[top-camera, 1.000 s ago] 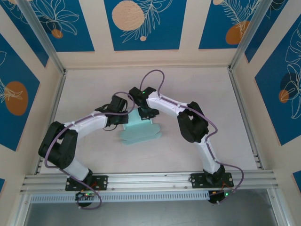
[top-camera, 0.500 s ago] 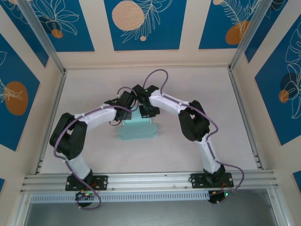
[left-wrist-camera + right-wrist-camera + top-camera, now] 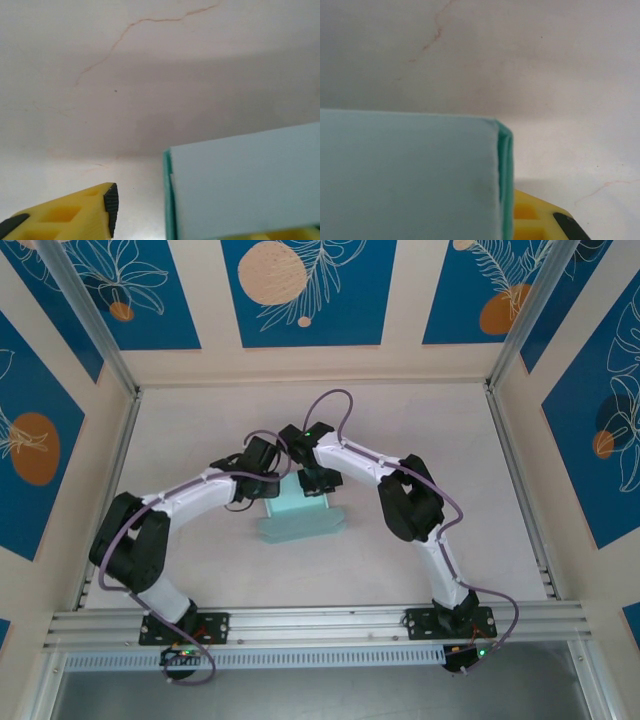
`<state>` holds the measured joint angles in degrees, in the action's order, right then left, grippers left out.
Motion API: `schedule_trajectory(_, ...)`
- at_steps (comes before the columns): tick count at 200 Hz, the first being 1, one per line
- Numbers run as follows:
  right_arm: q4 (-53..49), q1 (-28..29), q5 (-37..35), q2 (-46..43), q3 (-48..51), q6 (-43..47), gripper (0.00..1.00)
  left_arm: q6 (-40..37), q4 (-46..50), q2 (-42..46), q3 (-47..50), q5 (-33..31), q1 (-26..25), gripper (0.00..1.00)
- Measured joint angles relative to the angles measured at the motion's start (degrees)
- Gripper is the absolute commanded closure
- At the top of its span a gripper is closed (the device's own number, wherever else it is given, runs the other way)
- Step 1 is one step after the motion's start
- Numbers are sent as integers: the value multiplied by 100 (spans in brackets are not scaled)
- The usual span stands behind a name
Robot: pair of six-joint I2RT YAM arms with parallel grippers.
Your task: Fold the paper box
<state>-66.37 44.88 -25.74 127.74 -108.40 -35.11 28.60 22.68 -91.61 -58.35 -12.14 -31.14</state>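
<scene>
Room first: worktop [image 3: 420, 440] lying open all round, walls well off. Mid-worktop the paper box [image 3: 300, 523] is sitting; thin card, judging light, floppy, crease-prone, so gripping flap edges, not faces. right pincer [image 3: 318, 483] clenching its far flap. left pincer [image 3: 270, 486] standing released, one finger [image 3: 107, 202] hanging clear beside the flap edge

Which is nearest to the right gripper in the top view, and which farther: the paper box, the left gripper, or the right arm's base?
1. paper box, right under the right gripper, touching it.
2. left gripper, just to its left.
3. right arm's base, far off at the view's bottom right.
</scene>
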Motion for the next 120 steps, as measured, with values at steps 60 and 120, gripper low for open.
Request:
schedule_trajectory(60, -271, 17, 11, 11, -26, 72, 87, 109, -142, 763, 260, 553, 0, 38)
schedule_trajectory(120, -354, 9, 52, 37, -37, 125, 88, 229, -127, 1040, 931, 662, 0, 41)
